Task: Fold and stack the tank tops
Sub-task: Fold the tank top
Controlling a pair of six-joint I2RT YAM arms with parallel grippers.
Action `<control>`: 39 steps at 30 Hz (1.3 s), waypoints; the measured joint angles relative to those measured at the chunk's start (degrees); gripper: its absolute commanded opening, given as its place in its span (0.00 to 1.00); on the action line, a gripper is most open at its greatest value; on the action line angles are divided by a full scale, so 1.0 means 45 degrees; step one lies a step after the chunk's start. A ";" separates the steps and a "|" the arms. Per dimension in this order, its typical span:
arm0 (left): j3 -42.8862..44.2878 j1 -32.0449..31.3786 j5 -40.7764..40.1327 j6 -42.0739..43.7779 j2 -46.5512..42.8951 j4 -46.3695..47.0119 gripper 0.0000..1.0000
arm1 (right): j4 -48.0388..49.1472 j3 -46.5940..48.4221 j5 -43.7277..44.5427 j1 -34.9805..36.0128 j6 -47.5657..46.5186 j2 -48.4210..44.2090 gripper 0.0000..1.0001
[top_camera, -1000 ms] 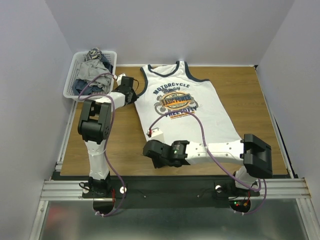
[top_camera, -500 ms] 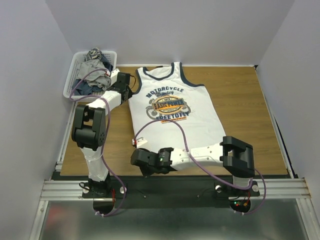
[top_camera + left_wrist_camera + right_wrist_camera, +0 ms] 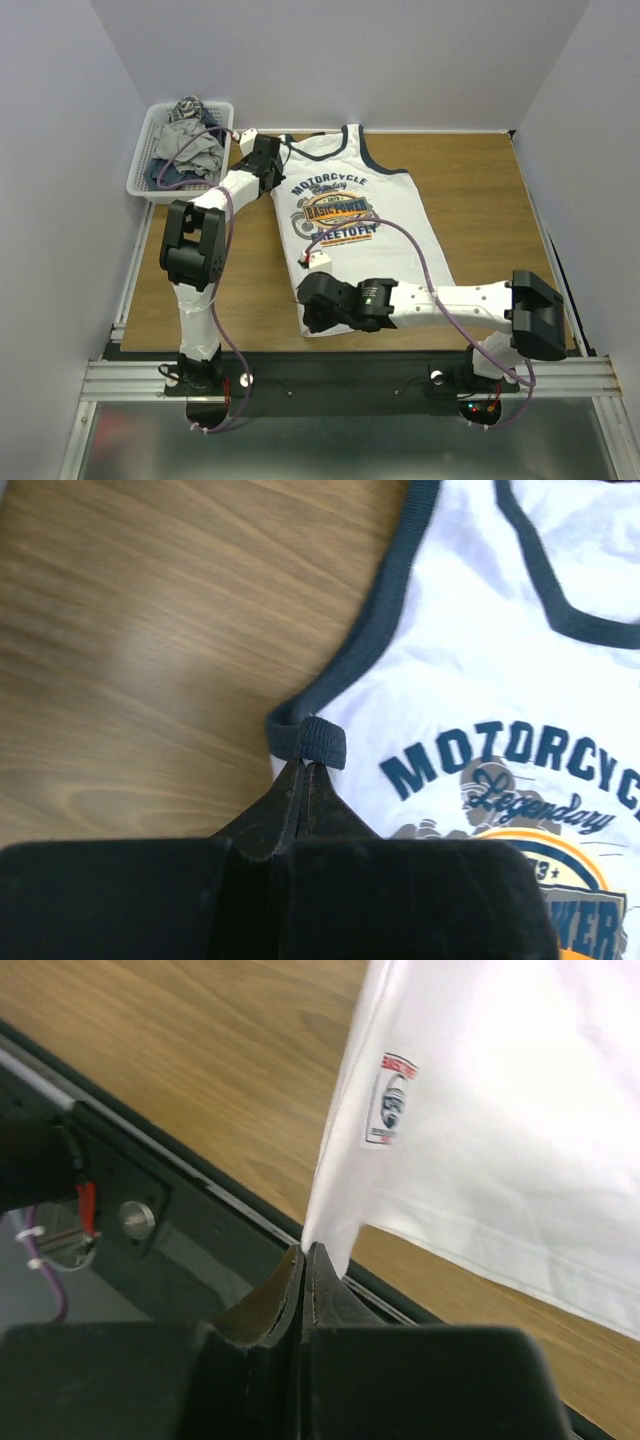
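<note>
Basket [image 3: 136,178]: white mesh, at the far-left corner of the table [image 3: 500,200], heaped with grey and blue clothes [image 3: 185,140].
Left gripper [image 3: 306,770]: fingers pressed together, pinching the navy trim at the bottom of the tank top's left armhole, close to the basket.
Tank top [image 3: 380,200]: white with navy trim, print facing up, spread over the middle of the table with its neck toward the far edge.
Right gripper [image 3: 305,1252]: jaws clamped on the hem's near-left corner, holding it up at the table's near edge; a small label shows on the raised cloth.
</note>
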 measured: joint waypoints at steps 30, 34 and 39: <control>0.3672 -0.2482 -0.0413 -0.0525 0.2987 -0.1311 0.00 | -0.0219 -0.4940 0.1520 -0.0957 0.1967 -0.3390 0.01; 0.3672 -0.2526 -0.0413 -0.0534 0.3011 -0.1311 0.02 | -0.0408 -0.4983 0.1768 -0.0957 0.2147 -0.3483 0.03; 0.3682 -0.2555 -0.0403 -0.0520 0.3050 -0.1302 0.13 | -0.0617 -0.4983 0.2030 -0.0957 0.2351 -0.3507 0.05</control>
